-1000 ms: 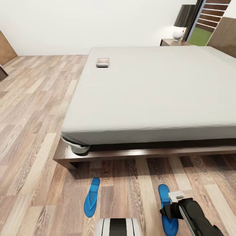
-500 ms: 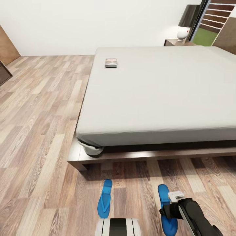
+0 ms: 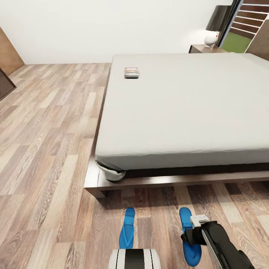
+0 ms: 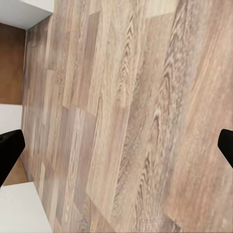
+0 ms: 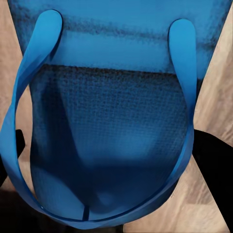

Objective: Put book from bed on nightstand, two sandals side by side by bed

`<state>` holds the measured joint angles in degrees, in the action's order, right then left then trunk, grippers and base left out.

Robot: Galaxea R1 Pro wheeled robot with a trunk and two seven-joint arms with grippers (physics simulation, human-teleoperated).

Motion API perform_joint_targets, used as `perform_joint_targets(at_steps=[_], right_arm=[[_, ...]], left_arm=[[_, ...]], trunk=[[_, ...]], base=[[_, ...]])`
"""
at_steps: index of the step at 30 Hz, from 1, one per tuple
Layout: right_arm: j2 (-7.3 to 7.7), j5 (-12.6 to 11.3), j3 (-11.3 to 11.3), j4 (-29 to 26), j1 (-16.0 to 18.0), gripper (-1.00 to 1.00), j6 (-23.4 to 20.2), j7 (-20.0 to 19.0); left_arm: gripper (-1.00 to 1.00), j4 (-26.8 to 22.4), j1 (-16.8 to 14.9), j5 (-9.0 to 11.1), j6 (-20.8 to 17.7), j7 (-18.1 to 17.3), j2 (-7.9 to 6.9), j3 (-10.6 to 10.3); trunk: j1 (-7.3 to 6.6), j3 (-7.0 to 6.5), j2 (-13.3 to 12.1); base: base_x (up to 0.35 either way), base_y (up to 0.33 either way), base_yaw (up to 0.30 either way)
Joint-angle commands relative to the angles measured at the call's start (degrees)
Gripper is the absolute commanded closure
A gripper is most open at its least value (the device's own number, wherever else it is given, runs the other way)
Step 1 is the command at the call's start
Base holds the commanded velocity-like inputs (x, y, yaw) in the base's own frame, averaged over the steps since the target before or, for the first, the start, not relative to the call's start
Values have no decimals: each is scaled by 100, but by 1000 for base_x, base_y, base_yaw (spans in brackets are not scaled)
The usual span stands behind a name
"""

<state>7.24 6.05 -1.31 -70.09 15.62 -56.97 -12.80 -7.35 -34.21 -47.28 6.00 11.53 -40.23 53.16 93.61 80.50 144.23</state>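
The book (image 3: 131, 72) lies on the pale mattress of the bed (image 3: 186, 112), near its far left edge. One blue sandal (image 3: 127, 228) rests on the wood floor in front of the bed's near corner. A second sandal (image 3: 189, 235) (image 5: 111, 121) sits to its right, and my right gripper (image 3: 191, 238) (image 5: 111, 160) is shut on it, a dark finger (image 5: 213, 165) on either side of the sole. My left gripper (image 4: 116, 145) is open over bare floor planks. A nightstand (image 3: 203, 48) stands beyond the bed's far right corner.
A white lamp (image 3: 212, 37) with a dark shade stands on the nightstand. My own base (image 3: 134, 259) fills the lower middle of the head view. A dark piece of furniture (image 3: 5, 84) and a brown panel (image 3: 9, 52) stand at the far left. Open floor stretches left of the bed.
The head view has swung, so bed, book and the free sandal sit further right in the picture. The held sandal stayed with my right gripper, and the gap between the two sandals has narrowed.
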Motion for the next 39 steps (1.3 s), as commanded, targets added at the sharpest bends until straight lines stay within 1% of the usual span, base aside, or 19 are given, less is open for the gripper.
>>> perform_joint_targets(at_steps=[1,7,17,22,25,30,39], right_arm=[[0,53,-7,113,82,100,-21,-44],[-23,55,-14,360,206,100,-20,-39],[-29,47,-18,446,241,100,-16,-38],[-57,48,-24,700,399,100,-16,-38],[-86,51,-22,904,511,100,115,-36],[-99,48,-22,1055,560,100,282,-31],[-99,50,-19,1125,580,100,323,-29]], left_arm=[[-100,14,-7,-61,30,24,-2,46],[-100,18,-7,-62,27,24,-2,46],[-100,20,-7,-62,21,25,-2,45],[-100,15,-7,-62,15,25,-2,45],[-100,14,-7,-62,15,25,-2,43],[-100,14,-7,-62,9,29,-4,45],[-100,6,-7,-62,11,100,-4,42]], trunk=[[-1,4,2],[-1,4,2],[-1,4,2],[-1,4,2],[-1,4,2],[-1,4,2],[-1,4,2]], base=[[33,87,0],[14,68,0],[2,161,0],[36,178,0],[13,58,0],[9,34,0],[32,101,0]])
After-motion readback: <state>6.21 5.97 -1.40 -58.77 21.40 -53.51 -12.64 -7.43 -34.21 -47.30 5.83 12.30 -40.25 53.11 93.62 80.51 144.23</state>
